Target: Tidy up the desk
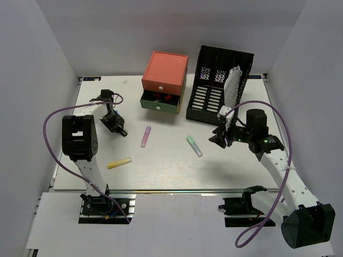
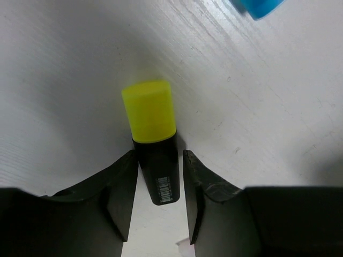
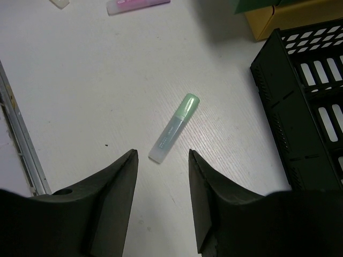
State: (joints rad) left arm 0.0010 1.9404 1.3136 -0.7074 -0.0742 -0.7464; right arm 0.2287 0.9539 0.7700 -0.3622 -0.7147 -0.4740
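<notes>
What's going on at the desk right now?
The left claw straddles a black marker with a yellow cap lying on the desk; whether it grips yet is unclear. The right claw hangs open over a green highlighter. A pink highlighter and a yellow highlighter lie loose nearby.

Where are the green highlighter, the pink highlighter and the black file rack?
green highlighter (image 3: 174, 128): right wrist view, middle of its barrel.
pink highlighter (image 1: 146, 136): top external view, middle of its barrel.
black file rack (image 1: 206, 99): top external view, its slotted floor.
</notes>
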